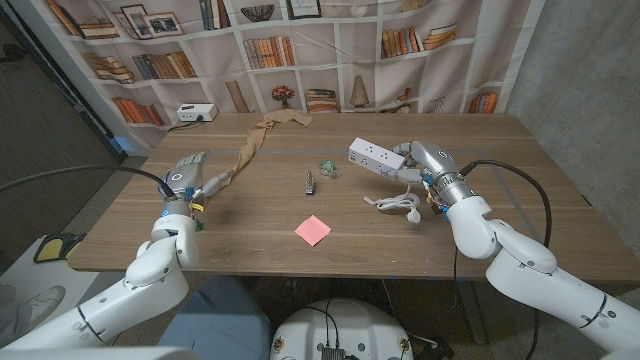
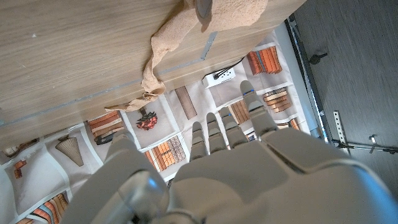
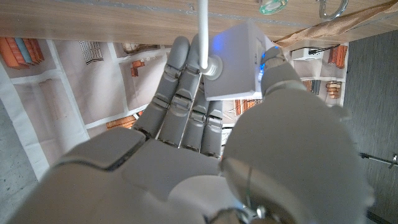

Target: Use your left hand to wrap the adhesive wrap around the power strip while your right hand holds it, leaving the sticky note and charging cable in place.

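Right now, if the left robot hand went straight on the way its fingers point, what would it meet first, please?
Hard to say: the left robot hand points across the table, but depth is unclear, so whether it would meet the tan adhesive wrap or miss it can't be told.

The wooden table (image 1: 250, 250) carries a long tan adhesive wrap (image 1: 247, 150) trailing from the far edge toward the left side, its far end bunched. Near the middle lies a small dark metal object (image 1: 309, 183), and just beyond it a small clear greenish item (image 1: 328, 166). A pink sticky note (image 1: 312, 230) sits closer to the near edge, well apart from both. To the right lies a coiled white charging cable (image 1: 395, 204). At the far left corner stands a small white box (image 1: 196, 113).
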`<move>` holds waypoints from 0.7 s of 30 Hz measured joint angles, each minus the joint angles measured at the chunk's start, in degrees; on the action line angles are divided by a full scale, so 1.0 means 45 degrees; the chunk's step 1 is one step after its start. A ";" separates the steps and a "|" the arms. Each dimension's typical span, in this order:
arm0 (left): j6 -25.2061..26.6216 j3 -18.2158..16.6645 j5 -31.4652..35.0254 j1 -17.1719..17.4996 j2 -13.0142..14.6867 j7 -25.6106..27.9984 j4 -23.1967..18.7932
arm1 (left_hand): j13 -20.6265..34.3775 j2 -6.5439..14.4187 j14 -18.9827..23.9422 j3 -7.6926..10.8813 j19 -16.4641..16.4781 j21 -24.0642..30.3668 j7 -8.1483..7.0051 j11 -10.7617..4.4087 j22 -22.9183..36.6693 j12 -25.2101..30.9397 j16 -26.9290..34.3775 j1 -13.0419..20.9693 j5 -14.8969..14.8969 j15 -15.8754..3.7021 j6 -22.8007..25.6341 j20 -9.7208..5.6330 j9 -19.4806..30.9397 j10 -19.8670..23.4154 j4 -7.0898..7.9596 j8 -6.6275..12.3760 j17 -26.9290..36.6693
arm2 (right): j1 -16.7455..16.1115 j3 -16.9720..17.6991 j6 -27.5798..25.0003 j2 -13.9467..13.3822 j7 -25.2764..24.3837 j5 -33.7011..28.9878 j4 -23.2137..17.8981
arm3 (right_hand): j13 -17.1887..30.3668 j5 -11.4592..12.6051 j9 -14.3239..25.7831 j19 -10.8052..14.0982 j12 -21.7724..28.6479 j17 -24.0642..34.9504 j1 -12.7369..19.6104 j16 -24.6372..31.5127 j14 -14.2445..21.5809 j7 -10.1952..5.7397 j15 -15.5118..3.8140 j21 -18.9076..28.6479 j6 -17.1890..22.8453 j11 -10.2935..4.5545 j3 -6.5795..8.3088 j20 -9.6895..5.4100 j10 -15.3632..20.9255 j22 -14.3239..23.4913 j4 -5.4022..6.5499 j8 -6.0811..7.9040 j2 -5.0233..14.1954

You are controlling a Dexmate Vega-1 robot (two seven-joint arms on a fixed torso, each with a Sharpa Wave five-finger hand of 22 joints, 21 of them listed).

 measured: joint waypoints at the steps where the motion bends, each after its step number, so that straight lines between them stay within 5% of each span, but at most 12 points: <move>1: 0.0087 0.0034 -0.0018 -0.0025 0.0011 0.0038 -0.0001 | 0.0000 0.0000 0.0000 0.0000 -0.0010 -0.0014 0.0000 0.0000 0.0000 0.0000 0.0000 0.0000 0.0000 0.0000 0.0000 -0.0002 0.0000 0.0000 0.0000 0.0000 0.0000 | -0.0001 0.0001 0.0003 -0.0002 0.0000 0.0005 0.0009 | 0.0000 0.0000 0.0000 0.0000 0.0000 -0.0001 0.0000 0.0000 0.0002 0.0000 0.0001 0.0000 0.0001 0.0000 0.0000 0.0000 0.0000 0.0000 0.0000 0.0000 0.0000; 8: 0.0580 0.0461 -0.0207 -0.0306 0.0289 0.0273 -0.0071 | -0.0001 0.0000 -0.0050 0.0000 -0.0348 -0.0150 0.0108 0.0000 0.0000 0.0000 0.0000 0.0000 0.0000 0.0050 -0.0109 -0.0068 0.0000 0.0000 0.0000 0.0000 -0.0001 | 0.0005 -0.0002 0.0018 -0.0010 -0.0001 0.0027 0.0038 | 0.0000 -0.0001 0.0062 -0.0067 0.0000 0.0059 0.0000 -0.0001 -0.0015 0.0048 -0.0016 0.0086 0.0051 -0.0002 0.0000 0.0067 -0.0002 -0.0059 0.0000 -0.0006 0.0000; 21: 0.0570 0.0697 -0.0884 -0.0501 0.0912 0.0535 0.0057 | -0.0002 0.0000 -0.0153 0.0056 -0.0882 -0.0345 0.0130 -0.0001 -0.0042 0.0000 0.0000 0.0000 0.0000 0.0082 -0.0225 -0.0700 0.0000 0.0000 -0.0056 0.0000 -0.0003 | 0.0106 -0.0132 0.0021 0.0006 0.0012 0.0025 0.0049 | 0.0000 -0.0039 0.0060 -0.0069 0.0000 0.0117 0.0000 -0.0097 -0.0014 0.0047 -0.0014 0.0286 0.0050 0.0022 0.0000 0.0063 0.0022 -0.0153 0.0000 0.0028 0.0000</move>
